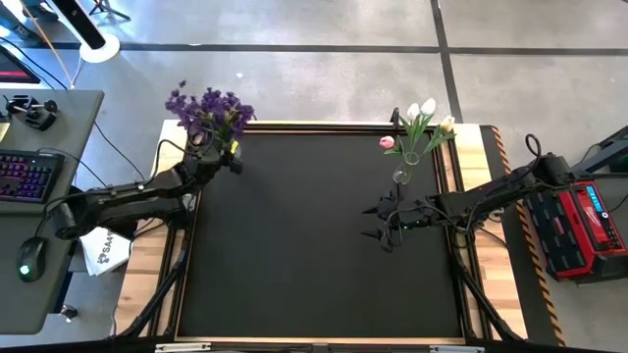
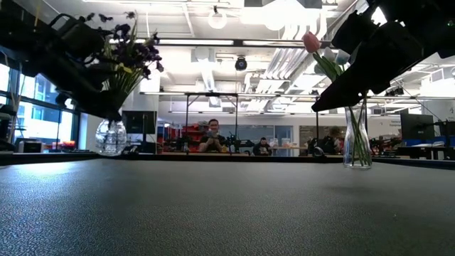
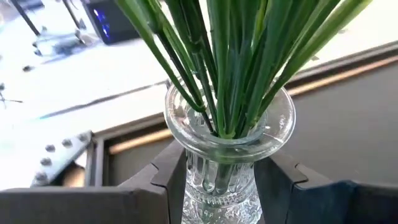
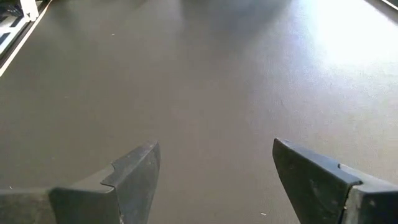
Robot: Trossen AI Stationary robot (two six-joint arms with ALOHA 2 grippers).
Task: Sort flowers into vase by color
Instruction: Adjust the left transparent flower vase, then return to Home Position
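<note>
Your left gripper point(image 1: 218, 149) sits at the table's far left corner, about eleven o'clock from the mat's centre, right at the ribbed glass vase point(image 3: 222, 155) that holds the purple flowers point(image 1: 208, 108). In the left wrist view its dark fingers point(image 3: 163, 174) stand on either side of the vase's neck, spread about as wide as the glass; you cannot tell from the pictures whether they touch it. A bundle of green stems point(image 3: 230, 62) rises from the vase mouth.

The white and pink tulips point(image 1: 422, 120) stand in a second, slimmer glass vase point(image 2: 357, 139) near the far right edge of the black mat point(image 1: 324, 245), around one o'clock. In the low view one pink tulip head point(image 2: 311, 41) leans out to the side of that bunch.

Your right gripper point(image 1: 379, 222) hovers over the mat at about three o'clock from centre, just nearer you than the tulip vase and apart from it. Its fingers point(image 4: 134, 177) are spread wide and hold nothing; only bare mat shows between them in the right wrist view.

No loose flowers lie on the mat.
</note>
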